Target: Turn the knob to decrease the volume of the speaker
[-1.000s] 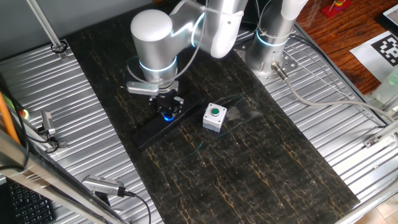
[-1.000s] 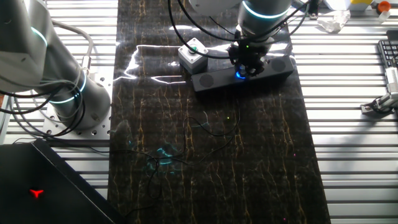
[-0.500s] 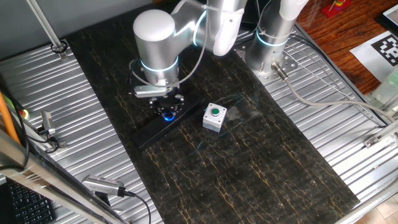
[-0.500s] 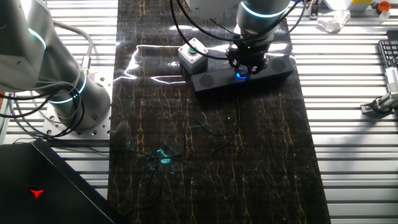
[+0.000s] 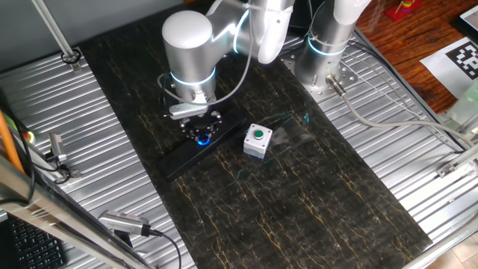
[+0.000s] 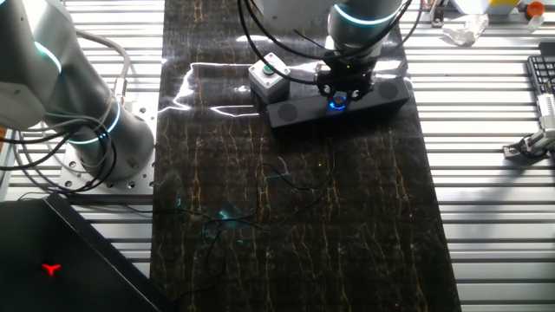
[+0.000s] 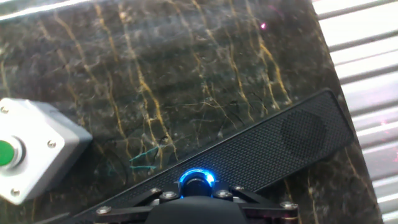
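The speaker (image 5: 179, 158) is a long, flat black bar lying slantwise on the dark marble mat. It also shows in the other fixed view (image 6: 299, 111) and the hand view (image 7: 280, 143). Its knob (image 7: 197, 181) is a small black dial with a glowing blue ring, and the glow shows under the hand (image 5: 202, 140) (image 6: 336, 105). My gripper (image 5: 200, 133) (image 6: 341, 91) points straight down and is shut on the knob. In the hand view the gripper (image 7: 196, 190) sits right over the dial, and the finger links hide the dial's near side.
A white box with a green button (image 5: 258, 141) (image 6: 268, 76) (image 7: 31, 155) stands just beside the speaker. A second arm's base (image 6: 87, 130) stands on the ribbed metal table (image 5: 388, 149) beside the mat. A cable runs along the table's right side.
The hand has turned about its own axis while staying on the knob; the bracket on the wrist has swung round to the right. The speaker and the white box have not moved.
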Controlling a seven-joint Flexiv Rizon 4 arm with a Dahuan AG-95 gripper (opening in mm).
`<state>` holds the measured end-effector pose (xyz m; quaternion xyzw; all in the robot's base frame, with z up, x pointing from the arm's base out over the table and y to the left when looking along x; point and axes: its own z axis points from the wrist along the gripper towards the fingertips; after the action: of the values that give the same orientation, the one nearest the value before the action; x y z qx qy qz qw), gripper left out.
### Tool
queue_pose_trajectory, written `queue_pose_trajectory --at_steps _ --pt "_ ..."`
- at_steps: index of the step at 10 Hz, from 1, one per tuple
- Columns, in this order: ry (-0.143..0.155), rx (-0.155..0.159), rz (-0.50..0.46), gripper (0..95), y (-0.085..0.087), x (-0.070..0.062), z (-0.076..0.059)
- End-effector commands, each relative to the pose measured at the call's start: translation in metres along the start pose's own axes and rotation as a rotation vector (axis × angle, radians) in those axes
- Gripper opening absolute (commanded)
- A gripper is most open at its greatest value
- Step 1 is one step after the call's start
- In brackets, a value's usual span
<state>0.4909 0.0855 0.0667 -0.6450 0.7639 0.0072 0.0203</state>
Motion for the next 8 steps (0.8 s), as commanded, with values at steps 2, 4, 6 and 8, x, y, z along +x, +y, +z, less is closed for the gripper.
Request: queue_pose_trajectory --at_steps 2,4,6,8 --pt "0.002 0.003 -0.022 19.0 0.0001 0.0004 0.0004" --pt "0.000 0.004 -0.029 19.0 0.0001 0.0004 0.0004" --pt "0.001 0.003 -0.046 19.0 0.0001 0.0004 0.0002" --pt "0.003 0.003 -0.050 19.0 0.0001 0.0004 0.0002"
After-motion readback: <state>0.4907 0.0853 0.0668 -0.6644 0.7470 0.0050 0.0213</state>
